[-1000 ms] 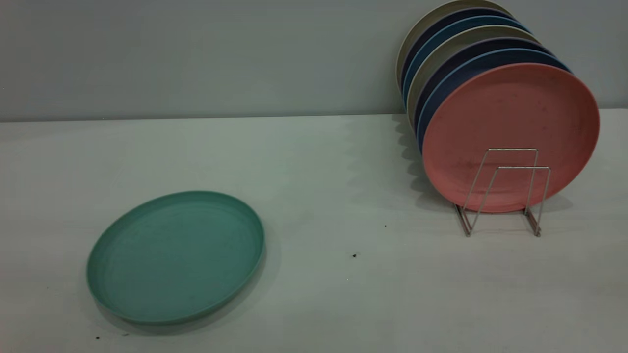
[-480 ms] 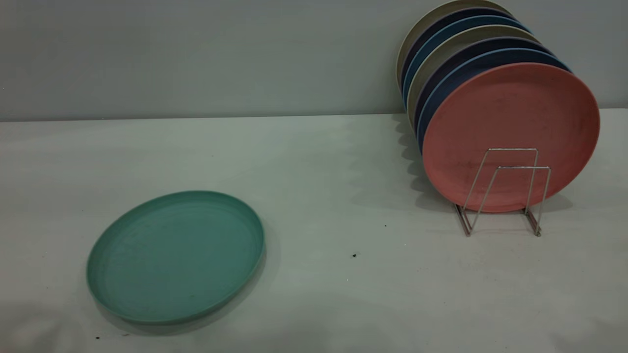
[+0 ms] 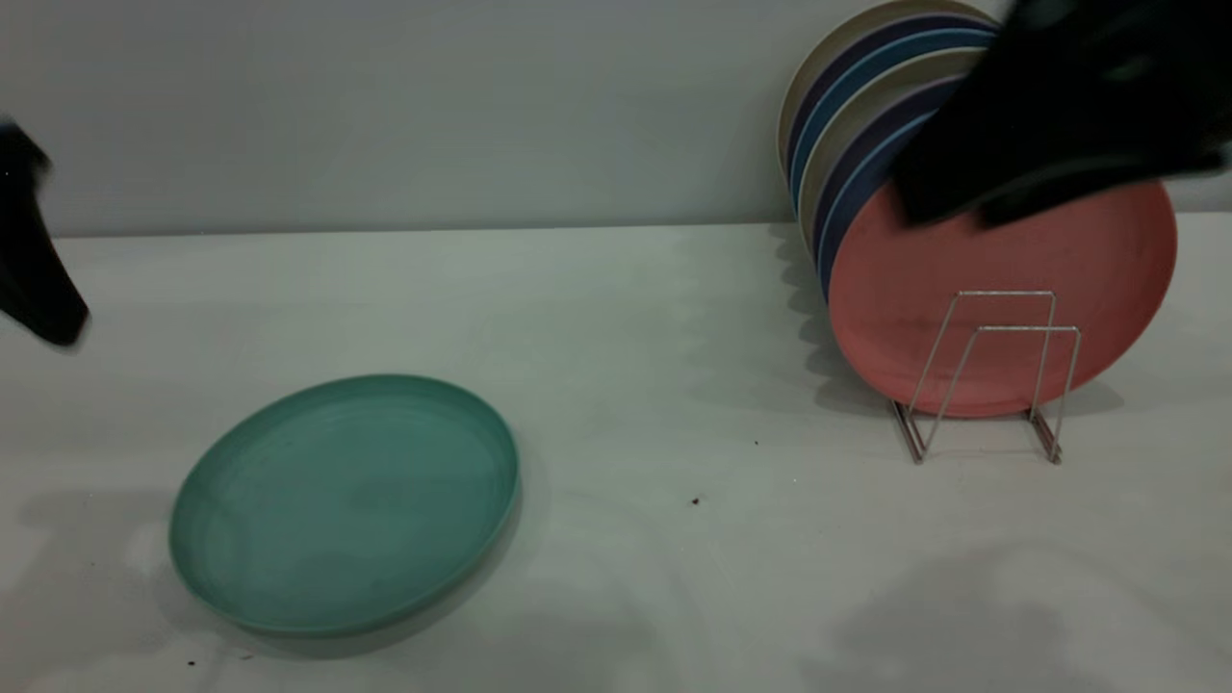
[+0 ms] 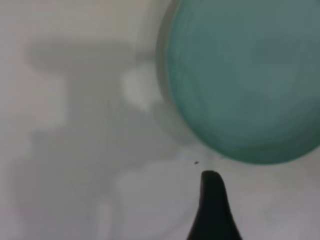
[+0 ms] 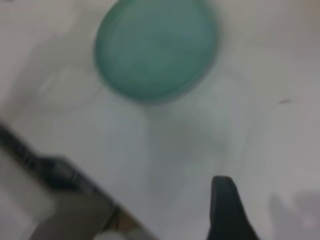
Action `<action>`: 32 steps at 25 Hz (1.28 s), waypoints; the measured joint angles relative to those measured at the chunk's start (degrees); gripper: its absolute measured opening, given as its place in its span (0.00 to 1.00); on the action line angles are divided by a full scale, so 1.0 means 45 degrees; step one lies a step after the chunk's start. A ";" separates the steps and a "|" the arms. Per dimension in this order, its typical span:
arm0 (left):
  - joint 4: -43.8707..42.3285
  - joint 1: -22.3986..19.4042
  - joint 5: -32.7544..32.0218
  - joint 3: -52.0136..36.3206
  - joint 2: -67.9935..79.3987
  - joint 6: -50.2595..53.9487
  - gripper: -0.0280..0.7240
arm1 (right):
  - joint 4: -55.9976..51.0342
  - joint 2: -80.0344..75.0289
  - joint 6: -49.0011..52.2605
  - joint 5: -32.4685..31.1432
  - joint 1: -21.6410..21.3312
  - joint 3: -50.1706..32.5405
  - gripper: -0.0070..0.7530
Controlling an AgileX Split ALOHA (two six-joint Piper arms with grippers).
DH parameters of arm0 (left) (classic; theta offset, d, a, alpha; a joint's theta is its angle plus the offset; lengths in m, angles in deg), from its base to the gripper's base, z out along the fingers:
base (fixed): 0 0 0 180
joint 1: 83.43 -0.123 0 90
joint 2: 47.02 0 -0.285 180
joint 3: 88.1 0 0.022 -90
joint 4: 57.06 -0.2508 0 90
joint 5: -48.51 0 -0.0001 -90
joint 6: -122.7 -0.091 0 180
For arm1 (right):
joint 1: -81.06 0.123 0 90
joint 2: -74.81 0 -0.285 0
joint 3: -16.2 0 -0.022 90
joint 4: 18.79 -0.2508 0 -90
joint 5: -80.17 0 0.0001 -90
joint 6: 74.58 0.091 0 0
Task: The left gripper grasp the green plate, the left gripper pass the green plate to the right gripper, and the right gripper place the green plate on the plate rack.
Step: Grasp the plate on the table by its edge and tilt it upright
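The green plate (image 3: 346, 505) lies flat on the white table at the front left; it also shows in the left wrist view (image 4: 245, 85) and the right wrist view (image 5: 157, 47). The left gripper (image 3: 43, 289) hangs blurred at the far left edge, above the table and apart from the plate. The right gripper (image 3: 1039, 125) hovers blurred at the top right, in front of the stacked plates. The plate rack (image 3: 1006, 294) stands at the right with two free wire loops at its front. Neither gripper holds anything.
A salmon-pink plate (image 3: 924, 289) stands upright in the rack, with several blue and beige plates (image 3: 837, 207) behind it. Small dark specks (image 3: 695, 500) lie mid-table. The right wrist view shows the table's edge with dark equipment (image 5: 60, 172) beyond it.
Both arms have come into the exterior view, the left at the far left edge and the right at the top right over the stacked plates. The green plate and rack have not moved.
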 joint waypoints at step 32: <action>0.0463 0.0000 0.0270 0.4704 0.8571 -0.0850 0.61 | -0.0759 -0.3875 -0.0208 0.0178 0.1656 0.1968 0.62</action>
